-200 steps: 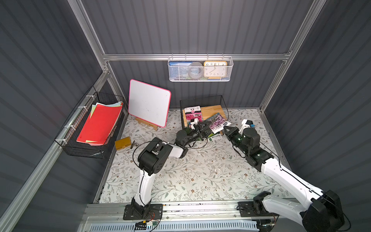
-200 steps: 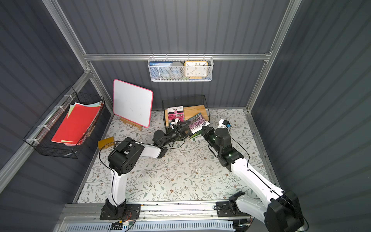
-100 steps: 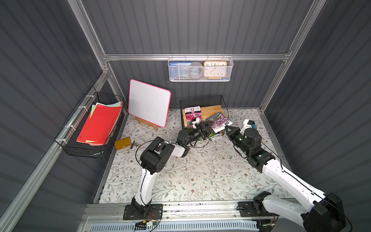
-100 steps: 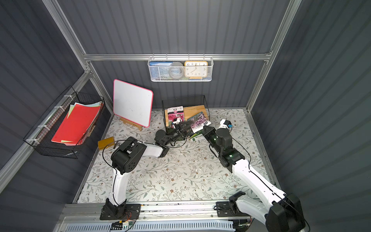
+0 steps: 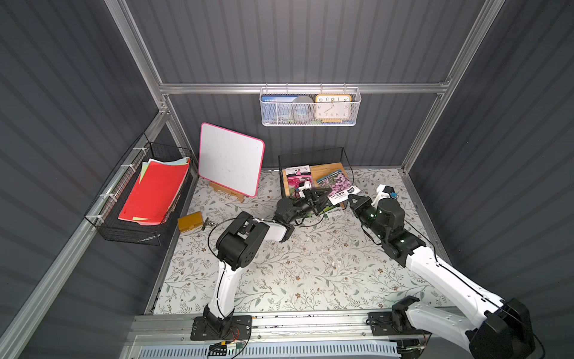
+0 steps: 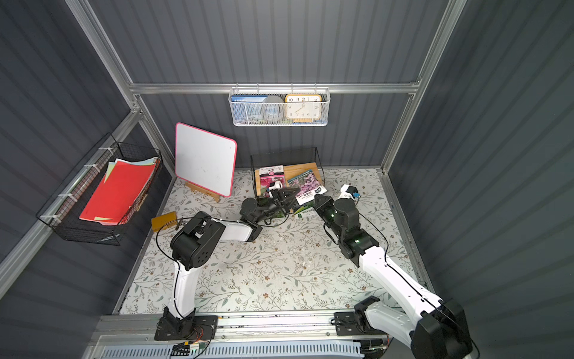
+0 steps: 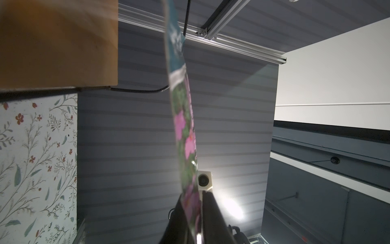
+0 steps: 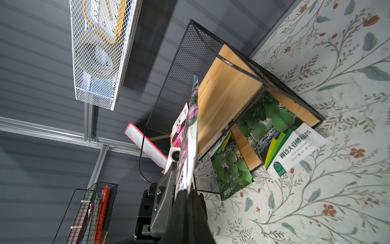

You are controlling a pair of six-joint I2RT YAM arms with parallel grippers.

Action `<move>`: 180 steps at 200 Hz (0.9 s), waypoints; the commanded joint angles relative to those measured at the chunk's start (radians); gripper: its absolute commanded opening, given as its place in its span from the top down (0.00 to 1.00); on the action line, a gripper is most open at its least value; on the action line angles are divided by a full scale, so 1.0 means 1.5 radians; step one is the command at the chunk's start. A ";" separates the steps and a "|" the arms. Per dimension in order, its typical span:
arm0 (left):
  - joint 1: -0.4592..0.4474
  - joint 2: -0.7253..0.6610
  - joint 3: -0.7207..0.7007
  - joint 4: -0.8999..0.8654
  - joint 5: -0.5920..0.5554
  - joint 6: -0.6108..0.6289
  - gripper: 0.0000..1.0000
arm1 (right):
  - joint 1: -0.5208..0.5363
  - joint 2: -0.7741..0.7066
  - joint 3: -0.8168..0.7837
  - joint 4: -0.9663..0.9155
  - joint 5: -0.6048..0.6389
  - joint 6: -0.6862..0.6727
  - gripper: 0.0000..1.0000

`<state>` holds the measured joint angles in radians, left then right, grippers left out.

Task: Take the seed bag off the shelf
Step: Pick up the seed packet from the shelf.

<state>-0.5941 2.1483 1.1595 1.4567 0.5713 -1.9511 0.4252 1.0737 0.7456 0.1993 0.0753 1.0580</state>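
The right gripper (image 8: 183, 190) is clamped on the seed bag (image 5: 338, 186) and the left gripper is still closing around it; the bag is held just over the front edge of the shelf (image 5: 323, 170), so it seems lifted but not yet carried clear.

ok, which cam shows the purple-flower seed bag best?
Both top views: the purple-flower seed bag shows its printed face, at the front edge of the shelf. Both wrist views catch it only edge-on, as a thin strip.

Dark grey ribbed walls (image 5: 310, 40), aluminium frame rails (image 5: 217, 88), floral-patterned floor (image 5: 310, 273), white mesh basket (image 5: 357, 105)
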 commanded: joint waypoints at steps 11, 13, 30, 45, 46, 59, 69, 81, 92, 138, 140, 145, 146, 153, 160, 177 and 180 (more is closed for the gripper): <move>-0.004 -0.023 0.020 -0.004 0.006 0.013 0.91 | -0.002 -0.012 -0.004 -0.007 0.007 -0.003 1.00; -0.004 -0.024 0.021 -0.005 0.006 0.013 0.91 | -0.003 -0.013 -0.005 -0.007 0.006 -0.003 1.00; -0.004 -0.027 0.026 -0.015 0.007 0.018 0.99 | -0.002 -0.015 -0.005 -0.007 0.006 -0.004 1.00; -0.004 -0.031 0.030 -0.028 0.007 0.025 1.00 | -0.002 -0.018 -0.007 -0.007 0.006 -0.005 1.00; -0.004 -0.032 0.030 -0.028 0.007 0.026 1.00 | -0.002 -0.019 -0.007 -0.007 0.005 -0.004 1.00; -0.004 -0.036 0.034 -0.037 0.008 0.031 1.00 | -0.002 -0.024 -0.006 -0.010 0.006 -0.007 1.00; -0.005 -0.038 0.036 -0.042 0.008 0.036 1.00 | -0.003 -0.028 -0.006 -0.015 0.006 -0.011 1.00; -0.005 -0.043 0.038 -0.048 0.009 0.040 1.00 | -0.002 -0.035 -0.002 -0.026 0.009 -0.015 0.98; -0.005 -0.048 0.039 -0.054 0.009 0.045 1.00 | -0.003 -0.044 0.001 -0.035 0.011 -0.023 0.84; -0.006 -0.075 0.044 -0.097 0.010 0.080 1.00 | -0.006 -0.107 0.025 -0.111 0.030 -0.069 0.32; -0.006 -0.076 0.044 -0.101 0.010 0.082 1.00 | -0.007 -0.110 0.026 -0.115 0.031 -0.072 0.30; -0.006 -0.079 0.045 -0.107 0.010 0.087 1.00 | -0.007 -0.120 0.030 -0.126 0.033 -0.077 0.26; -0.006 -0.080 0.045 -0.108 0.011 0.089 1.00 | -0.008 -0.122 0.031 -0.128 0.033 -0.079 0.25; -0.006 -0.084 0.046 -0.118 0.011 0.097 1.00 | -0.009 -0.135 0.035 -0.145 0.035 -0.088 0.20; -0.006 -0.090 0.047 -0.135 0.011 0.108 1.00 | -0.011 -0.150 0.041 -0.163 0.037 -0.095 0.18; -0.007 -0.106 0.049 -0.177 0.012 0.138 1.00 | -0.021 -0.184 0.056 -0.212 0.037 -0.115 0.14; -0.008 -0.110 0.050 -0.185 0.012 0.146 1.00 | -0.023 -0.190 0.059 -0.222 0.035 -0.118 0.14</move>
<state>-0.6025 2.0537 1.1988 1.2549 0.5797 -1.8309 0.4110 0.8555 0.7792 -0.0055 0.1097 0.9482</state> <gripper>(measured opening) 0.081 0.844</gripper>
